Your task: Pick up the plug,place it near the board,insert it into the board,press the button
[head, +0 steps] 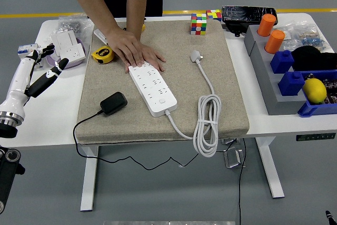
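A black plug (113,103) lies on the beige mat (221,98), left of the white power board (152,89); its thin black cable runs off the mat's front edge. The board lies diagonally in the mat's middle with its round button (162,100) near the close end. A person's hand (138,55) presses flat on the board's far end. My left hand (50,57) hovers over the table's left side, well left of the plug, fingers spread and holding nothing. The right arm is out of view except for a fingertip at the bottom right corner.
The board's own white plug (196,55) and coiled white cord (207,124) lie on the mat's right. A yellow tape measure (102,55), white socket parts (70,47) and colour cubes (198,23) sit at the back. A grey rack (263,77) with orange cylinders, blue blocks and a lemon (314,90) fills the right.
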You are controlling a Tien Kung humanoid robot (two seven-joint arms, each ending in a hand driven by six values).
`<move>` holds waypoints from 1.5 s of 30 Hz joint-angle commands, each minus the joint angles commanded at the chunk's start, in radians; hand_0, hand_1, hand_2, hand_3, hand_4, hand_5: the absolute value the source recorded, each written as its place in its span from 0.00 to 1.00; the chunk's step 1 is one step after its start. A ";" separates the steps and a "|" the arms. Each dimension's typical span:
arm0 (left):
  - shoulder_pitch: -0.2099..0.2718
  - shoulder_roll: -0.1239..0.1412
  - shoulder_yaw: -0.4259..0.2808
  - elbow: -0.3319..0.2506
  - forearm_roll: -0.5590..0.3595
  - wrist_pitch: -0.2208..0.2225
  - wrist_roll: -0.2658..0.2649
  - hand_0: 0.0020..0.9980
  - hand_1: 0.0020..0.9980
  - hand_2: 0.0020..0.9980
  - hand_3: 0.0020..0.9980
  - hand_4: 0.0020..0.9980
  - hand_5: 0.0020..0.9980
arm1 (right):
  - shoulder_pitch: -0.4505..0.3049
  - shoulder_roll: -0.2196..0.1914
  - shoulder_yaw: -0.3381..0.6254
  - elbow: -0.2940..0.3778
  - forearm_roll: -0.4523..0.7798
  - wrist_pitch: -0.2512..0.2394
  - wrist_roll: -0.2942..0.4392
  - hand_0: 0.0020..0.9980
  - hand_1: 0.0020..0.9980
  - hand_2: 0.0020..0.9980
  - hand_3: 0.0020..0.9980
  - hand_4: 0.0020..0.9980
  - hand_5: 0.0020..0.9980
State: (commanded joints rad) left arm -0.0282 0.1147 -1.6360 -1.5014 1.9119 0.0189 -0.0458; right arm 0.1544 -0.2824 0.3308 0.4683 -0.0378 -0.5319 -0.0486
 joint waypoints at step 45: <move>-0.069 0.104 0.158 -0.049 0.263 -0.187 0.053 1.00 1.00 1.00 1.00 1.00 0.65 | 0.011 0.001 0.014 -0.006 0.008 0.001 -0.002 0.96 0.89 0.84 0.87 1.00 1.00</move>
State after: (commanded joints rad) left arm -0.0971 0.2183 -1.4783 -1.5502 2.1747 -0.1685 0.0074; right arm 0.1654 -0.2813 0.3451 0.4620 -0.0296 -0.5305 -0.0506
